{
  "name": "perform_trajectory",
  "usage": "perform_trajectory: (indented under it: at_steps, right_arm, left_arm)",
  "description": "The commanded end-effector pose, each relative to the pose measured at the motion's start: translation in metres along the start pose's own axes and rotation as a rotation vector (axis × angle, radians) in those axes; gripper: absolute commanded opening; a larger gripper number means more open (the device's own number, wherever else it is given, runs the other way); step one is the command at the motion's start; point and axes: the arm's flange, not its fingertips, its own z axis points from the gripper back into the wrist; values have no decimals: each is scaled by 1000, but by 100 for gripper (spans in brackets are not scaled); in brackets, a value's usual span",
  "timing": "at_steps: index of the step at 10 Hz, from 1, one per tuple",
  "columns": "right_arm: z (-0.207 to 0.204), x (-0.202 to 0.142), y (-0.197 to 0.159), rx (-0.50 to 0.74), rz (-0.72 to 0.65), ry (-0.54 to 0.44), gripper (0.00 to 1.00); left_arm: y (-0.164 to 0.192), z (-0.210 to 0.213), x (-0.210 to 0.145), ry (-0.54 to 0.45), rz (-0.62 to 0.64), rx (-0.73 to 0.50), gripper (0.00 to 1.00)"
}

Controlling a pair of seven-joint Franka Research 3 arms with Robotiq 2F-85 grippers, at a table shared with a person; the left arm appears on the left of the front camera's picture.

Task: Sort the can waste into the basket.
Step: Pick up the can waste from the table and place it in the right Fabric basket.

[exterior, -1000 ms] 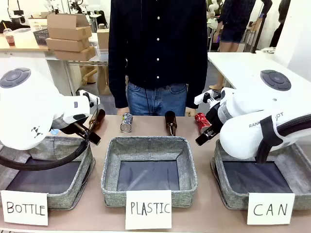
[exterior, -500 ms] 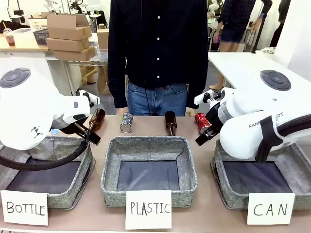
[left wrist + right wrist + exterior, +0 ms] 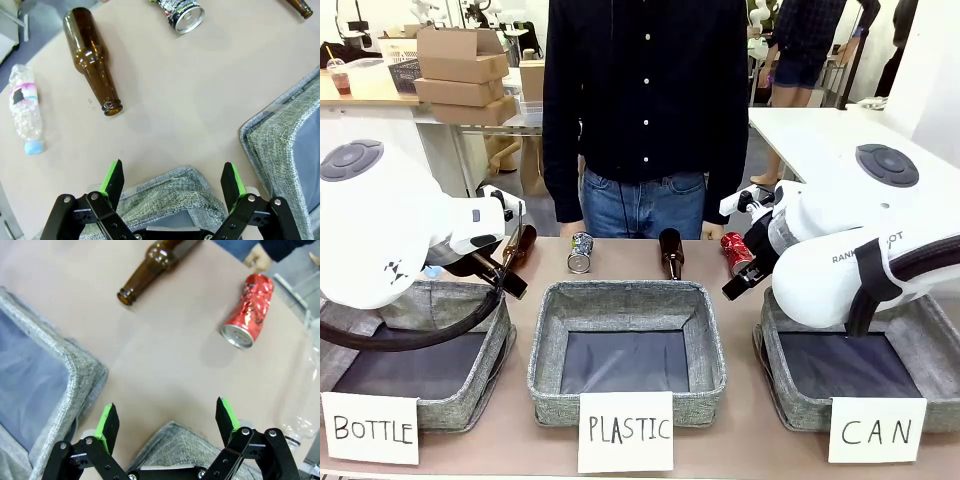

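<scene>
Sideways lies the red can (image 3: 248, 310), round end toward the right tool (image 3: 166, 409), which gapes empty.

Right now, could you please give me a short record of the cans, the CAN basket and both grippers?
red can: lying on table, beyond CAN basket
silver can: lying on table, beyond PLASTIC basket
CAN basket: at robot's right, both cans outside it
left gripper: open, empty
right gripper: open, empty, over CAN basket's rim
</scene>
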Motion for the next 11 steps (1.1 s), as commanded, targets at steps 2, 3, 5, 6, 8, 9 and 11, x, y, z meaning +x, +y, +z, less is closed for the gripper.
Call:
perform_trajectory:
  at_steps: [2,3,5,6,8,9,11]
  right_arm:
    - [36,11,13,-27,-15,-37,100]
    - [74,16,28,-7,-6,-82,100]
    - [151,1,75,28,15,-80,100]
    - [168,-16,87,50,16,20,100]
    - [186,-62,101,3,28,113,100]
    - [196,-80,109,-64,2,60,100]
    - [205,-7,103,-15,34,94,100]
  left_arm:
    - [3,29,8,-10,-18,24,100]
    - [5,76,12,-32,7,29,100]
    - [-32,170,7,-50,67,56,100]
    - [-55,197,-13,-57,-15,-75,100]
    - [-106,212,-69,12,-359,-94,100]
    - [-129,202,-85,98,-480,-37,100]
    - [-117,243,-18,45,-312,-100,100]
